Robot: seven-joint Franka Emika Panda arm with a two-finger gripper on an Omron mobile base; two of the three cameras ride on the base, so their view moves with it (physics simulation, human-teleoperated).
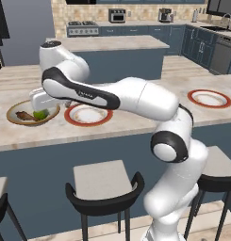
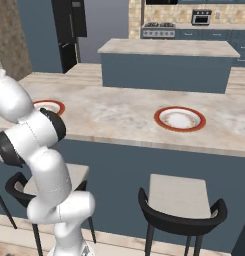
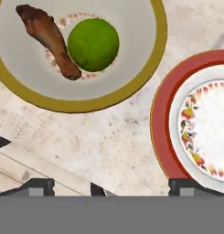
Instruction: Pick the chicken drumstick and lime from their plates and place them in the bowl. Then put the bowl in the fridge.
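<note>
The counter (image 1: 136,120) carries the bowl (image 3: 145,68) at ten o'clock of the nearer plate (image 3: 164,119). Inside the bowl, the chicken drumstick (image 3: 49,39) lies touching the lime (image 3: 93,44), at its nine o'clock. The gripper (image 3: 112,187) hovers above the counter, jaws spread wide and empty.

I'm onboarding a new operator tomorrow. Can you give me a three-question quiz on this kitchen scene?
1. True or false: the lime and drumstick lie in the bowl.
2. The gripper is: A) open, holding nothing B) shut on the lime C) shut on the bowl.
3. What lies on the plate beside the bowl?

Key: 1 true. 2 A. 3 Nothing, it is bare.
</note>
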